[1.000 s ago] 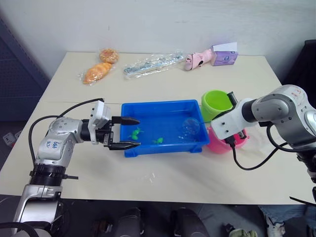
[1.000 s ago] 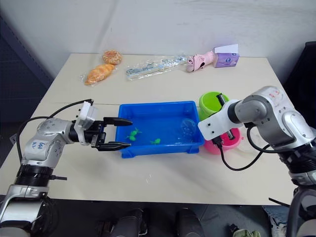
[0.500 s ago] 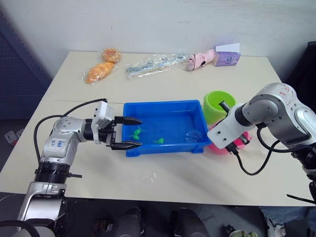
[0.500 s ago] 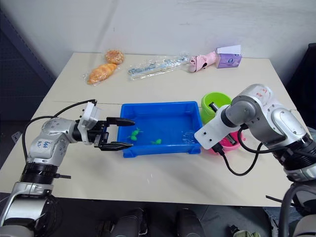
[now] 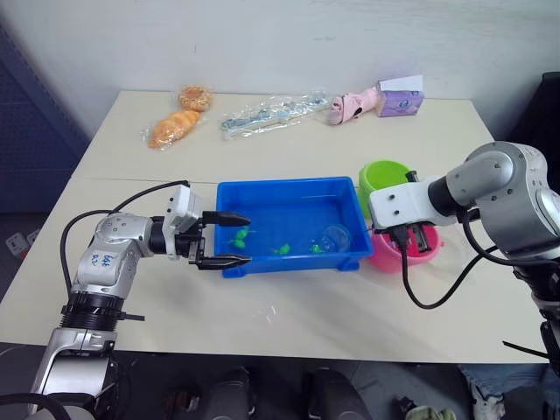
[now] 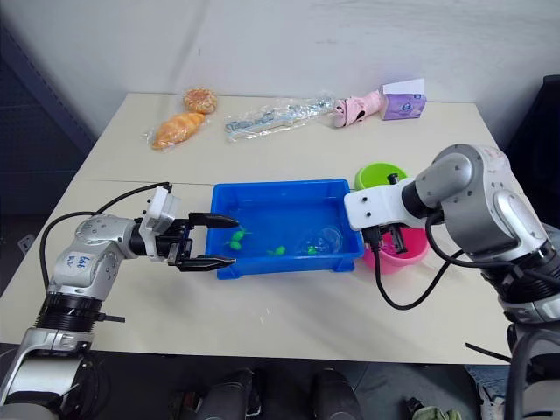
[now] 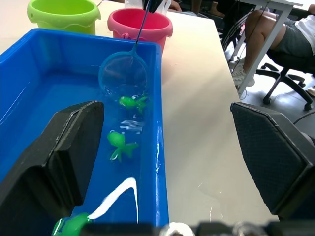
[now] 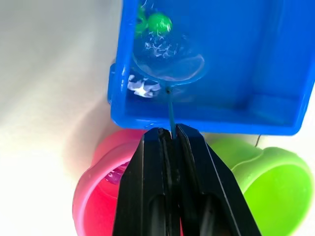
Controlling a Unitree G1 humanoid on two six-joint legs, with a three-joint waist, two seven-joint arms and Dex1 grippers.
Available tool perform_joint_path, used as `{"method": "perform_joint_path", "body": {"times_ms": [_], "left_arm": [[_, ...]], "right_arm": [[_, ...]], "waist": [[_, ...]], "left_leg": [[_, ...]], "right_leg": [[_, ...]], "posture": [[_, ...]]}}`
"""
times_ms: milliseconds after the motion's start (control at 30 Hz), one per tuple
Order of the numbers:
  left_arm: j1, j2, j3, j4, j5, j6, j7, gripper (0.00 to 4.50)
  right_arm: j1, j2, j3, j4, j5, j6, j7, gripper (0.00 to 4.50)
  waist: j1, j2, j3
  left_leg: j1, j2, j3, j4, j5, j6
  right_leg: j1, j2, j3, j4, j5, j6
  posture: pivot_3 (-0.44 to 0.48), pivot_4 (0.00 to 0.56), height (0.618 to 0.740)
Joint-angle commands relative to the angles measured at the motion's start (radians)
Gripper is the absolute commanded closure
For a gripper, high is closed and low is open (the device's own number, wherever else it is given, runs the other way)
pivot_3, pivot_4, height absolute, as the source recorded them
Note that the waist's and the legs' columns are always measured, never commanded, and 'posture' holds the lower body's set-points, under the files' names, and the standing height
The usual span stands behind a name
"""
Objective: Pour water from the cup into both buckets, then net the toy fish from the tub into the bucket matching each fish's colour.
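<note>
Right gripper (image 8: 170,135) jaws clamped on net (image 8: 168,61) dipped in blue tub (image 5: 289,194), left gripper (image 5: 234,238) jaws apart

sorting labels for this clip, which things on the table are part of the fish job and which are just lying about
Job: tub, net held by the right gripper, green fish, green bucket, pink bucket.

Lying about: bagged pastries, clear plastic packet, pink toy, purple box.

Tub (image 7: 160,147): glossy blue plastic, wet sheen, bright reflections on its floor. 2 buckets, green (image 7: 64,12) and pink (image 7: 140,24): smooth shiny plastic. Net (image 8: 168,64): fine translucent mesh on a thin dark handle. Green toy fish (image 7: 121,143): slick plastic. Table (image 5: 289,315): matt pale surface. Left gripper's fingers (image 7: 69,147): matt black plastic. Right gripper's fingers (image 8: 147,196): smoother, faint sheen.
</note>
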Motion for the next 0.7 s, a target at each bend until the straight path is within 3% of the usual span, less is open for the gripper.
{"method": "perform_joint_path", "body": {"times_ms": [33, 233, 700], "left_arm": [[0.006, 0.003, 0.023, -0.035, -0.007, -0.011, 0.004, 0.07], [0.006, 0.019, 0.029, -0.032, -0.003, -0.012, -0.001, 0.07], [0.027, 0.078, 0.039, -0.007, 0.025, -0.046, -0.024, 0.07]], "right_arm": [[0.029, 0.019, -0.082, 0.021, 0.059, 0.061, -0.061, 4.50], [0.064, 0.007, -0.075, 0.044, 0.059, 0.031, -0.108, 4.50], [-0.003, 0.160, 0.043, 0.064, 0.045, 0.049, -0.147, 4.50]], "waist": [[0.000, 0.000, 0.000], [-0.002, 0.000, 0.000], [0.000, 0.000, 0.000]], "left_leg": [[-0.001, 0.000, 0.000, 0.001, 0.000, 0.000], [-0.005, 0.000, 0.001, 0.002, 0.000, 0.000], [-0.006, 0.000, 0.002, 0.002, 0.000, 0.000]], "right_leg": [[0.000, 0.000, 0.000, 0.000, 0.000, 0.000], [-0.005, 0.000, 0.000, 0.003, 0.000, 0.000], [-0.008, 0.000, 0.002, 0.004, 0.000, 0.000]], "posture": [[0.000, 0.150, 0.740], [0.000, 0.150, 0.740], [0.000, 0.150, 0.740]]}}
